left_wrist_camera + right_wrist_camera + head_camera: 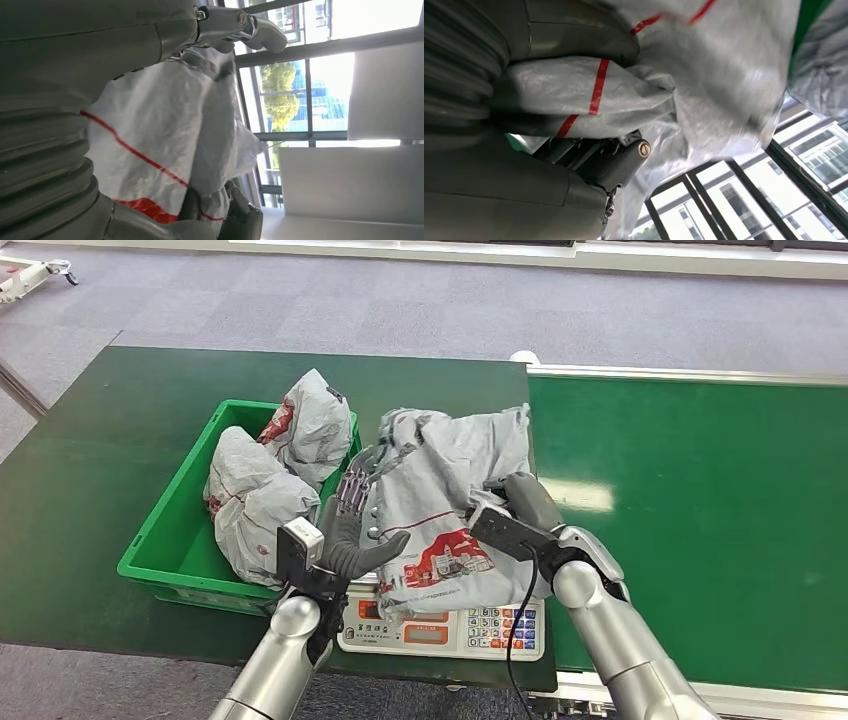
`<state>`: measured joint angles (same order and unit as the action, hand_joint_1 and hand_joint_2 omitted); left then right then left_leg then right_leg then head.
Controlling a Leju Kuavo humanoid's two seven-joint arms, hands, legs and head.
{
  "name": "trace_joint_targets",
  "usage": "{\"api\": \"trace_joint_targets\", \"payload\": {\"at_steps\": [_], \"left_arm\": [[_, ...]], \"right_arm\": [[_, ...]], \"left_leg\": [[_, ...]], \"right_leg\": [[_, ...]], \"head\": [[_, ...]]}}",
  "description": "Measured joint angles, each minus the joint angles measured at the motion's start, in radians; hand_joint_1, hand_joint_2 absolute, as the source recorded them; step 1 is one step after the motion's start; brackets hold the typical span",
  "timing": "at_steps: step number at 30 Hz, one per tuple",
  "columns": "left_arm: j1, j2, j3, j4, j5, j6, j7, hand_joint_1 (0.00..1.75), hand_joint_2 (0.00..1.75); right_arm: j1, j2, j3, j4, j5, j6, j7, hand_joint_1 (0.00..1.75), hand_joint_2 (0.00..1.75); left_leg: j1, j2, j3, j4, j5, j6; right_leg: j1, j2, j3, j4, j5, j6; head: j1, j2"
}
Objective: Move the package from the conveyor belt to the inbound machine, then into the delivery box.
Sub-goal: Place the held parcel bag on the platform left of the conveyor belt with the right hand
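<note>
A grey plastic package (440, 500) with red print is held between both hands over the scale-like inbound machine (450, 628), whose keypad and display show below it. My left hand (350, 530) presses its left side, fingers up along the bag and thumb over its front. My right hand (515, 510) grips the right side. In the left wrist view the package (160, 130) lies between the fingers (240, 22) and the thumb. In the right wrist view a fold of the package (704, 65) is clamped above the dark fingers (619, 160). I cannot tell whether the bag rests on the machine.
The green delivery box (165, 540) stands just left of the machine and holds two grey packages (315, 425) (250, 500). The green conveyor belt (700, 500) runs on the right. A dark green table (90, 450) carries the box; carpet floor lies beyond.
</note>
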<state>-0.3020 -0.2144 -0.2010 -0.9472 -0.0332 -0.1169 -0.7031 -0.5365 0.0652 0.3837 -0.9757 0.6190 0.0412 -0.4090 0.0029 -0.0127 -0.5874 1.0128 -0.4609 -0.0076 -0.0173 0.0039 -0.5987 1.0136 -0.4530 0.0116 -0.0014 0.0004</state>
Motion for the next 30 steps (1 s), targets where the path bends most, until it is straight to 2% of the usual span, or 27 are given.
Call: {"api": "trace_joint_targets", "payload": {"at_steps": [1, 7, 13, 15, 19, 22, 28, 30], "left_arm": [[-0.003, 0.002, 0.000, 0.000, 0.001, 0.004, 0.000, 0.00, 1.75], [-0.004, 0.008, 0.000, -0.001, 0.003, 0.010, 0.000, 0.00, 1.75], [-0.002, 0.010, 0.000, -0.008, 0.006, 0.009, 0.000, 0.00, 1.75], [0.000, 0.010, 0.000, -0.012, 0.007, 0.009, 0.000, 0.00, 1.75], [0.002, 0.010, 0.000, -0.018, 0.008, 0.009, 0.000, 0.00, 1.75], [0.003, 0.010, 0.000, -0.018, 0.009, 0.009, 0.000, 0.00, 1.75], [0.003, 0.010, 0.000, -0.021, 0.009, 0.009, 0.000, 0.00, 1.75], [0.002, 0.010, 0.000, -0.022, 0.009, 0.009, 0.000, 0.00, 1.75]], "right_arm": [[-0.011, 0.005, 0.005, 0.013, -0.013, 0.000, 0.004, 0.00, 1.75], [-0.054, 0.021, 0.032, 0.078, -0.042, -0.006, -0.002, 0.00, 1.75], [-0.043, 0.022, 0.037, 0.099, -0.135, -0.072, -0.138, 0.00, 1.75], [-0.032, 0.022, 0.037, 0.095, -0.152, -0.103, -0.154, 0.00, 1.75], [0.004, 0.013, 0.036, 0.052, -0.153, -0.184, -0.136, 0.00, 0.00], [0.040, -0.004, 0.036, -0.002, -0.142, -0.236, -0.133, 0.00, 0.00], [0.078, -0.024, 0.036, -0.063, -0.137, -0.251, -0.133, 0.00, 0.00], [0.083, -0.028, 0.036, -0.073, -0.137, -0.253, -0.134, 0.00, 0.87]], "left_leg": [[0.000, 0.000, 0.000, 0.000, 0.000, 0.000], [0.000, 0.000, 0.000, 0.000, 0.000, 0.000], [0.000, 0.000, 0.000, 0.000, 0.000, 0.000], [0.000, 0.000, 0.000, 0.000, 0.000, 0.000], [0.000, 0.000, 0.000, 0.000, 0.000, 0.000], [0.000, 0.000, 0.000, 0.000, 0.000, 0.000], [0.000, 0.001, 0.000, 0.000, 0.000, 0.000], [0.000, 0.001, 0.000, 0.000, 0.000, 0.000]], "right_leg": [[0.000, 0.000, 0.000, 0.000, 0.000, 0.000], [0.000, 0.000, 0.000, 0.000, 0.000, 0.000], [0.000, 0.000, 0.000, 0.000, 0.000, 0.000], [0.000, 0.000, -0.001, 0.000, 0.000, 0.000], [0.000, 0.000, -0.001, 0.000, 0.000, 0.000], [0.000, 0.000, -0.001, 0.000, 0.000, 0.000], [0.000, 0.001, -0.001, 0.000, 0.000, 0.000], [0.000, 0.001, -0.001, 0.000, 0.000, 0.000]], "head": [[0.000, 0.000], [0.000, 0.000], [0.000, 0.000], [0.000, 0.000], [0.000, 0.000], [0.000, 0.000], [0.000, 0.000], [0.000, 0.000]]}}
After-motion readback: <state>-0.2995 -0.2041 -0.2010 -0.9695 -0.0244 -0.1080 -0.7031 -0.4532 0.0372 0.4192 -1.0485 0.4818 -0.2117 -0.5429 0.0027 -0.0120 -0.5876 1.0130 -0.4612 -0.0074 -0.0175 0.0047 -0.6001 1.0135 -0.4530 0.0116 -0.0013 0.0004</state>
